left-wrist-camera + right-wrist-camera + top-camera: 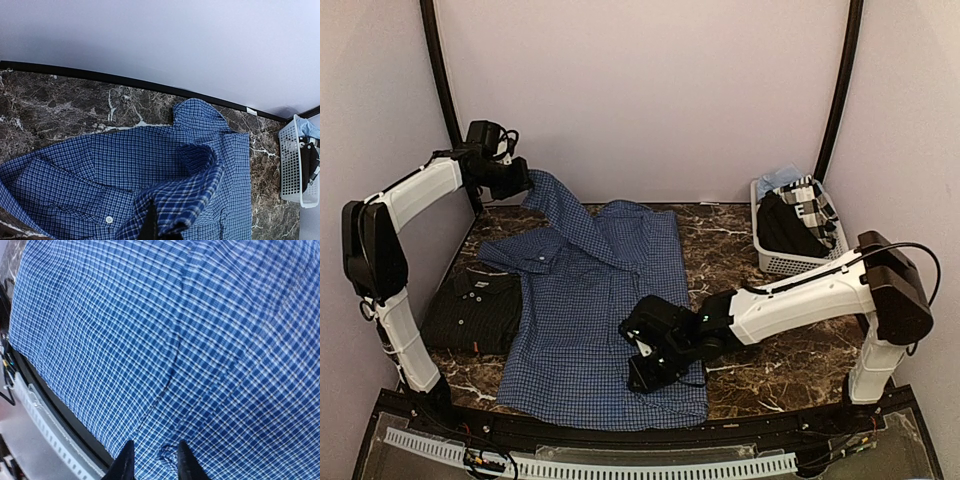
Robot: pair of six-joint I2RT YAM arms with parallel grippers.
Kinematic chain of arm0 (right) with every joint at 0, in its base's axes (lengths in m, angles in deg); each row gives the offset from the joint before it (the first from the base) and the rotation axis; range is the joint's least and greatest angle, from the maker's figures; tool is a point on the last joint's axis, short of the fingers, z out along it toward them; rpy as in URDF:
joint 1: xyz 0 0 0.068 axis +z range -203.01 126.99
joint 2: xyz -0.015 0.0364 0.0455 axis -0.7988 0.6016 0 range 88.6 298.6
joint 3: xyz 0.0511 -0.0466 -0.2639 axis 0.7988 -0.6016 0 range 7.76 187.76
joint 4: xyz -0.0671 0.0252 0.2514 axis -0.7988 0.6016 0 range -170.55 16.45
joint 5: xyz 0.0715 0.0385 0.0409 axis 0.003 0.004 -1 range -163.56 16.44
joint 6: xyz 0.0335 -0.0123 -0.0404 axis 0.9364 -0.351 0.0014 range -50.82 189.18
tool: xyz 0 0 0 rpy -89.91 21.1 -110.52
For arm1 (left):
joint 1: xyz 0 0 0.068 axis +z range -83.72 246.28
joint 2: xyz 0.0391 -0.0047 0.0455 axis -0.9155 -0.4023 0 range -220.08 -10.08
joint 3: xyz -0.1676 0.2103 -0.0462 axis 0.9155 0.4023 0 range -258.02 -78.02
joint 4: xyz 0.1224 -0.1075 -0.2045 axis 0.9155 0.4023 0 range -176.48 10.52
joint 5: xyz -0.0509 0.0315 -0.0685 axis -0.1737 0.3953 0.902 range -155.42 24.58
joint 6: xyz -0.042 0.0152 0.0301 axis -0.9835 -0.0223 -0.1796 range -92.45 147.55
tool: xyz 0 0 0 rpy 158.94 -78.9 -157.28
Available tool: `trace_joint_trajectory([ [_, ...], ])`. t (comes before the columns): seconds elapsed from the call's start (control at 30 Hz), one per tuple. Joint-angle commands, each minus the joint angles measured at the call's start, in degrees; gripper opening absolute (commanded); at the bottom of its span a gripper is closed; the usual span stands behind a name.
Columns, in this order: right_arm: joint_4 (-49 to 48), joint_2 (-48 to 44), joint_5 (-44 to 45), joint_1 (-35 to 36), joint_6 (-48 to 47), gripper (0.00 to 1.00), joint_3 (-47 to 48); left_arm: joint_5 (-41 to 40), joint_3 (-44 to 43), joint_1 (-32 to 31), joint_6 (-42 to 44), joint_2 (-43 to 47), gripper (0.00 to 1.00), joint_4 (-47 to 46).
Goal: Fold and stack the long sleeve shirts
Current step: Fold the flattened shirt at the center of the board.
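My left end effector [517,182] is clenched on the blue shirt [590,300] sleeve, lifted; my right end effector [152,460] rests, fingers parted, on the hem beneath it; if I pull, the unpinned body may drag askew.

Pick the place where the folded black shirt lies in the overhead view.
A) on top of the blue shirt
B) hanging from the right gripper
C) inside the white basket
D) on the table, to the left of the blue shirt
D: the black shirt lies flat on the table, left of the blue shirt and across from the basket.
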Motion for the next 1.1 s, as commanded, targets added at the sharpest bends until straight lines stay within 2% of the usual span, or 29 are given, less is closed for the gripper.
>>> trace_joint_trajectory([
  [0.0,10.06,3.74,13.82,4.51,-1.61,0.31,6.25,-0.03,0.81,0.34,-0.18,2.44,0.0,-1.32],
  [0.17,17.93,8.45,22.39,7.81,-0.08,0.33,11.86,0.04,0.75,0.34,-0.18,1.91,0.0,-1.29],
  [0.33,24.47,12.85,27.64,9.95,0.82,0.3,16.98,0.55,0.67,0.28,-0.43,1.52,0.0,-1.55],
  [0.47,25.93,13.46,29.59,10.78,1.59,0.2,18.45,0.79,0.58,0.33,-0.49,1.18,0.0,-1.69],
  [0.57,26.27,12.55,30.79,11.04,1.93,0.08,18.4,0.81,0.57,0.33,-0.45,1.01,0.0,-1.72],
  [0.63,25.7,11.71,30.68,11.01,1.23,0.0,17.98,0.82,0.57,0.34,-0.45,0.96,0.0,-1.82],
  [1.07,13.45,5.31,16.86,11.21,-5.61,0.0,11.54,2.09,0.11,0.29,-0.7,2.1,0.0,-2.51],
])
